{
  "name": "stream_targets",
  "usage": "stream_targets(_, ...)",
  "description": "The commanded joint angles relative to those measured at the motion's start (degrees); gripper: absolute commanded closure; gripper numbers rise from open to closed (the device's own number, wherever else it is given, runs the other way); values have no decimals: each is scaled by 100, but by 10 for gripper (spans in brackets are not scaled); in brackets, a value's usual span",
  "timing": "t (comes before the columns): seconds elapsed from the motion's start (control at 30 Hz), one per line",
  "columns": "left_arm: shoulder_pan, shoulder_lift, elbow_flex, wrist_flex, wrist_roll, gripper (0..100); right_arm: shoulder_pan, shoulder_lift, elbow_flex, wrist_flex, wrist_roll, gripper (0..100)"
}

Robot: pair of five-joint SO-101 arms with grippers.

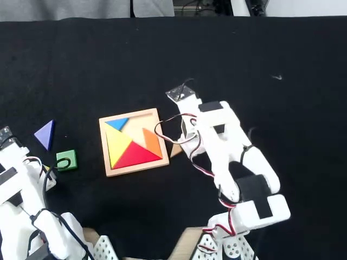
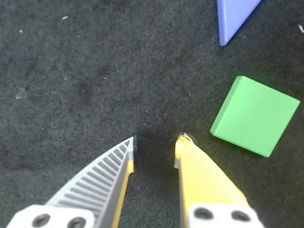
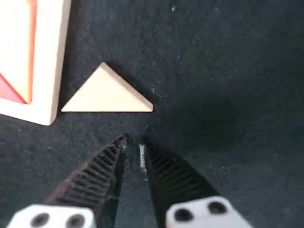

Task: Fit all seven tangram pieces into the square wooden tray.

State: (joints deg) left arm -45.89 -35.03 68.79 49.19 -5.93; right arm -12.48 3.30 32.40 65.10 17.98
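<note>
The right claw [image 3: 132,141] hangs low over the black cloth [image 1: 282,124] with its two fingers drawn almost together. It is as good as closed, with nothing between them. Just ahead of its tips lies the pale wooden triangle [image 3: 107,92], flat on the cloth with its long edge towards the claw. One corner sits right by the outer rim of the square wooden tray [image 3: 50,57]; whether it actually touches the rim I can't quite make out. Inside the tray sit four pieces — a blue triangle [image 1: 117,123], a yellow triangle [image 1: 116,147], a red triangle [image 1: 138,157] and an orange piece [image 1: 152,142].

The left claw [image 2: 156,141] stands parted with nothing in it, its tips close to the cloth. The green square [image 2: 254,116] lies near the claw, just off its yellow finger [image 2: 199,180] and not touching it. The purple triangle [image 2: 235,16] lies farther ahead — both are well apart from the tray.
</note>
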Motion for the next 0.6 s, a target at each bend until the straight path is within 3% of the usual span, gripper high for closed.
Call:
stream_targets(0.0,57,-132,-22,-79,26,848,70,84,-207,79,44,984)
stream_targets(0.27,57,-132,-22,-70,18,848,44,532,-347,35,53,984)
stream_targets(0.57,48,-132,-22,-62,18,848,70,1587,-1508,97,-193,984)
